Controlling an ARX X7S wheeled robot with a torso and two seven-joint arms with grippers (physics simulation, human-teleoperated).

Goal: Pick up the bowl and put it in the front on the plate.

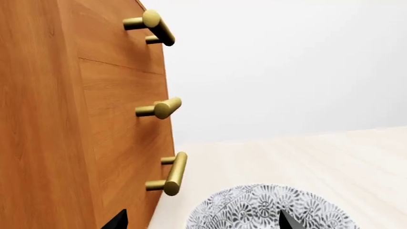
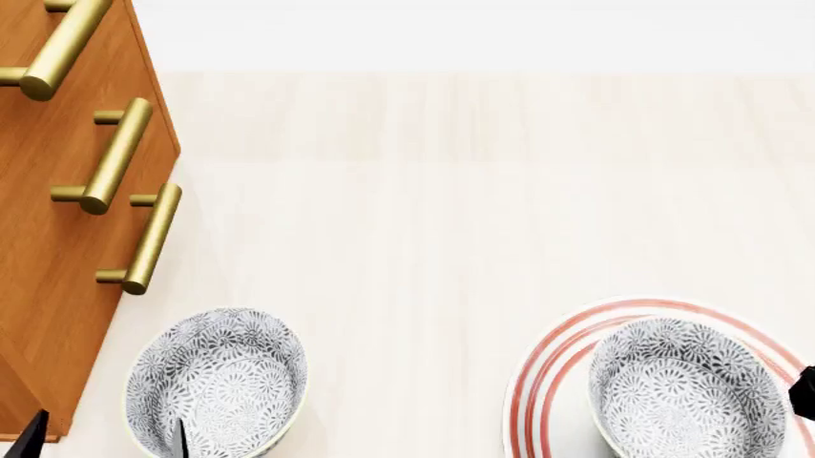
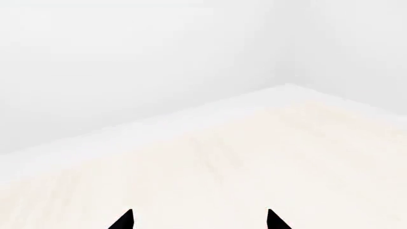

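L gripper (image 2: 105, 434): two dark tips spread apart, one outside the bowl (image 2: 217, 382) toward the cabinet (image 2: 52, 286), one over its inside, so they straddle the cabinet-side wall; nothing pinched yet. Bowl sits at the counter's (image 2: 421, 219) near-left corner, just beside the cabinet w/ brass handles (image 2: 140, 239). R gripper (image 3: 199, 220): tips spread, holding nothing. Plate (image 2: 548, 372) at near-right corner already carries a second bowl (image 2: 688, 386). L arm is nearer; plate lies to the bowl's right, well apart.
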